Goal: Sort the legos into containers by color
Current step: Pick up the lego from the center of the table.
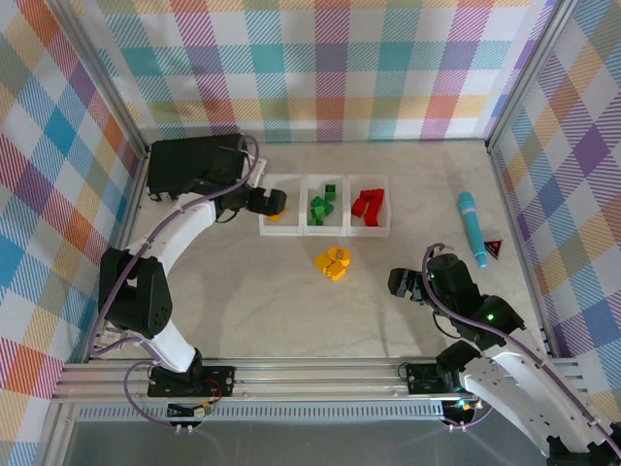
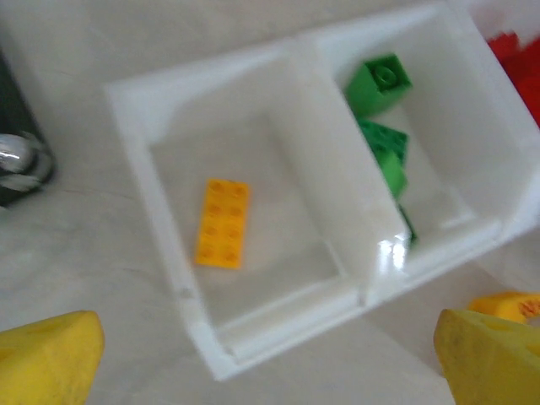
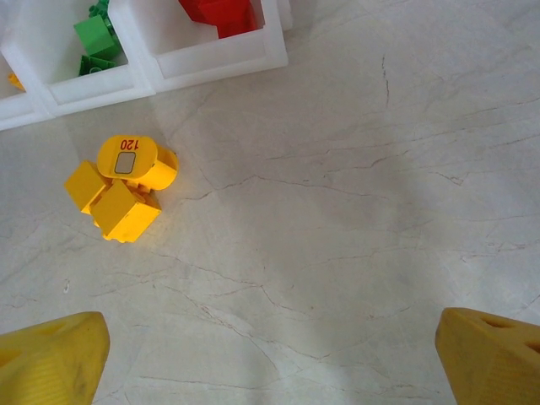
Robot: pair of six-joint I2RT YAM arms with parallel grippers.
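counter (image 1: 291,311): smooth, pale, marble-look | containers (image 1: 325,232): three glossy white square bins | left gripper (image 2: 270,363): jaws open, empty, over the containers' left bin | right gripper (image 3: 270,354): jaws open, empty, before the containers | yellow legos (image 3: 118,190): blocky pile just before the containers, ahead-left of right jaws, likely the nearer arm | yellow brick (image 2: 223,223): flat, studded, inside left bin

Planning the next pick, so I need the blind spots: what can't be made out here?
Yellow pile: bricks overlap in the right wrist view, tiny in the top view; count unclear.
Red legos: cut by the left wrist view's edge and blurred.
Left container: left pincer covers part of it in the top view.
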